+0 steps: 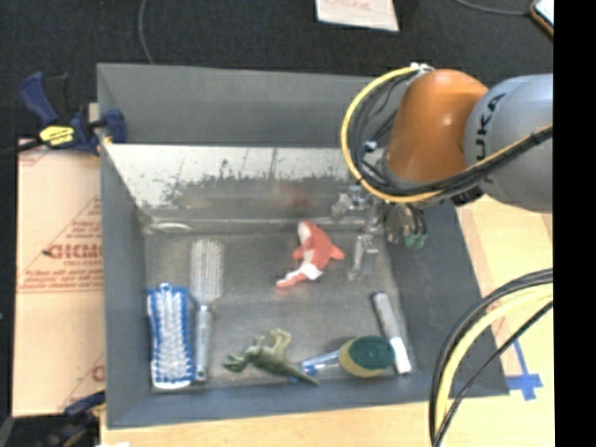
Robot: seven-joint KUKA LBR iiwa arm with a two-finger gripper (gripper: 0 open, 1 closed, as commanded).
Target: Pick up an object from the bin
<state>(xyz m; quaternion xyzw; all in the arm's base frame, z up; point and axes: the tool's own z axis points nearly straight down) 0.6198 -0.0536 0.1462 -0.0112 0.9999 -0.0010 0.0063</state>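
Observation:
My gripper (357,237) hangs over the right middle of the bin, below the orange cover, with its two metal fingers (362,254) apart and nothing between them. A red and white toy fish (313,252) lies on the bin floor just to its left, close to the nearer finger but outside the gap. A grey and white marker (390,331) lies in front of the gripper, near the right wall.
Along the front wall lie a green toy dinosaur (269,354) and a round green scrubber with a blue handle (363,356). At the left are a clear hairbrush (206,277) and a blue bristle brush (168,335). The arm comes in from the right.

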